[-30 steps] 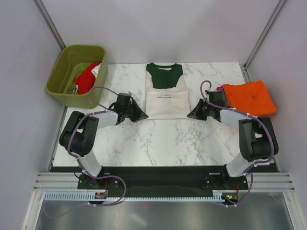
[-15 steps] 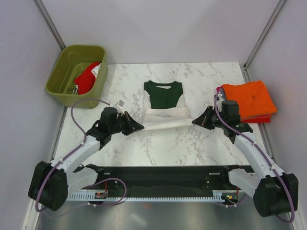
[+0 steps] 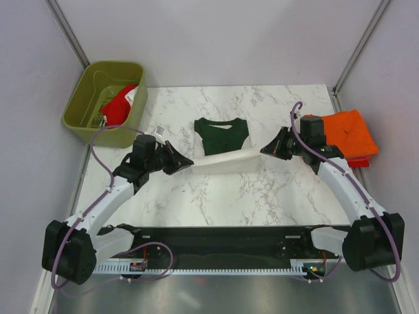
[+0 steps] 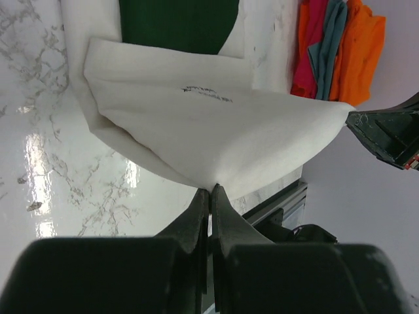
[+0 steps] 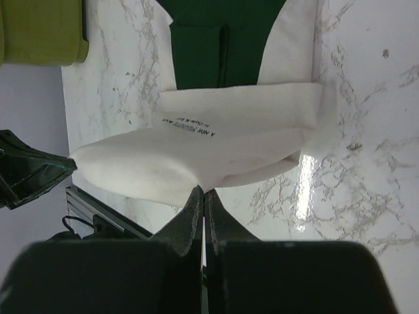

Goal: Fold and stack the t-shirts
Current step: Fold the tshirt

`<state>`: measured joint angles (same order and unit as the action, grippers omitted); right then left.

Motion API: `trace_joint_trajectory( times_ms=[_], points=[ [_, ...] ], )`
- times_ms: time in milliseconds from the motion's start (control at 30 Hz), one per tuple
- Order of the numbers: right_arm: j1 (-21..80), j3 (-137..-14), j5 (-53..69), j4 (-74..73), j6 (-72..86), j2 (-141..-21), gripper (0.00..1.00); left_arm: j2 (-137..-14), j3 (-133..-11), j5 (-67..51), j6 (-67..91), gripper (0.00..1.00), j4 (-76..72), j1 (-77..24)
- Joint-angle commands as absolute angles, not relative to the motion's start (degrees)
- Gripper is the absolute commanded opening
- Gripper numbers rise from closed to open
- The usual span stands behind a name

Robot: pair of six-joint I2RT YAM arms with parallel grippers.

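Note:
The cream t-shirt [image 3: 226, 160] with its dark green collar part [image 3: 222, 134] lies in the middle of the table, its lower cream half lifted and stretched between both grippers. My left gripper [image 3: 188, 164] [image 4: 210, 188] is shut on the left corner of that cream hem [image 4: 216, 137]. My right gripper [image 3: 265, 150] [image 5: 203, 190] is shut on the right corner [image 5: 196, 157]. Small black print [image 5: 196, 127] shows on the raised fold. Folded t-shirts, orange on top [image 3: 347, 131], are stacked at the right; red and grey-blue layers [image 4: 321, 46] show in the left wrist view.
An olive-green bin [image 3: 105, 101] stands at the back left with a red cloth [image 3: 118, 108] in it. Purple walls close in on both sides. The table's near edge rail [image 3: 222, 232] runs in front of the arm bases.
Both grippers have carried the cream hem up. The arms stretched out, and the lifted fold now covers more of the shirt.

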<state>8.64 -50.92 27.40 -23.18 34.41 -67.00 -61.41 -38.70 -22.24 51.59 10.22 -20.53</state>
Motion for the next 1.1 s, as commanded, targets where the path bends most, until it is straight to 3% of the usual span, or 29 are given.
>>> trace_joint_trajectory(
  times_ms=[0,567,1067],
  points=[
    [8.3,-56.9,23.0,-21.7,33.0,-72.1,0.0,-63.6,-43.0,-19.6,52.9,0.02,9.9,-18.1],
    [8.2,-80.2,19.8,-20.7,34.7,-97.4,0.0,-86.6,-64.1,-23.5,54.1,0.02,6.0,-11.3],
    [7.4,-102.2,20.0,-19.2,37.4,-123.1,0.0,-120.4,-90.4,-29.0,56.2,0.02,3.4,-7.9]
  ],
)
